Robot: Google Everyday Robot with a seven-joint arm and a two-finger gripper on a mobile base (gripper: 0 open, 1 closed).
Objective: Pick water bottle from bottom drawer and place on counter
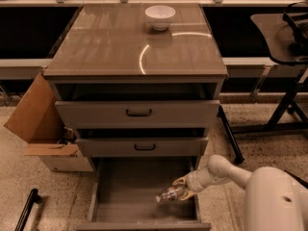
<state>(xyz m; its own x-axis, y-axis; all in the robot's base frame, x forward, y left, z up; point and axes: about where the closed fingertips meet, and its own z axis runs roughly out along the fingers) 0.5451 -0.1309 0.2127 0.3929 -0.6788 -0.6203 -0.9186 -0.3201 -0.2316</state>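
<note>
My gripper reaches from the right into the open bottom drawer, clasped around the water bottle, which lies near the drawer's right wall, toward its front. Above sit two shallower drawers, both pulled partly out, under the counter. A bowl stands at the counter's rear, right of centre. A cardboard box sits on the floor, left of the drawers.

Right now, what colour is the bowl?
Bowl: white, camera view. Pincer in bottom drawer by bottle.
</note>
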